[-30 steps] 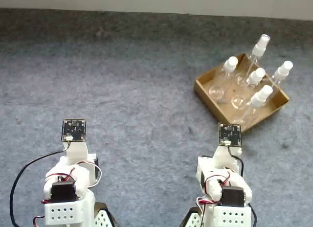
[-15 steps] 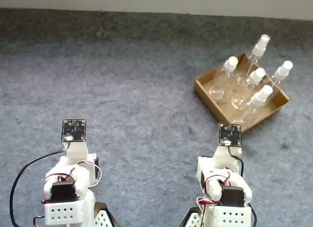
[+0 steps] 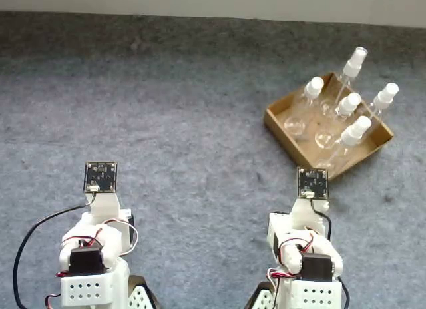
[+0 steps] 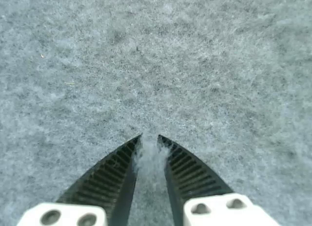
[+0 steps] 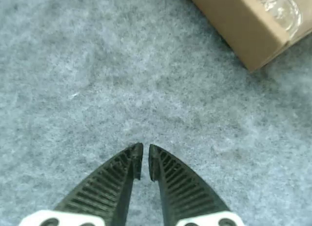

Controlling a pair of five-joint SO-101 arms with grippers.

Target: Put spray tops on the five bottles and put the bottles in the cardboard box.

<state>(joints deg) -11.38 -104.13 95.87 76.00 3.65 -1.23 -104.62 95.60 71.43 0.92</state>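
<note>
nothing moved, left fingers (image 4: 116, 179) and right fingers (image 5: 174, 184) clenched empty, grey carpet (image 3: 180, 116), bottles (image 3: 350, 103) in cardboard box (image 3: 291, 141)

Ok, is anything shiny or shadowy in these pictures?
High view: the clear bottles glint palely in the cardboard box, shadows faint. Right wrist view: a bottle base shines; the carpet by the right hand is evenly lit.
</note>
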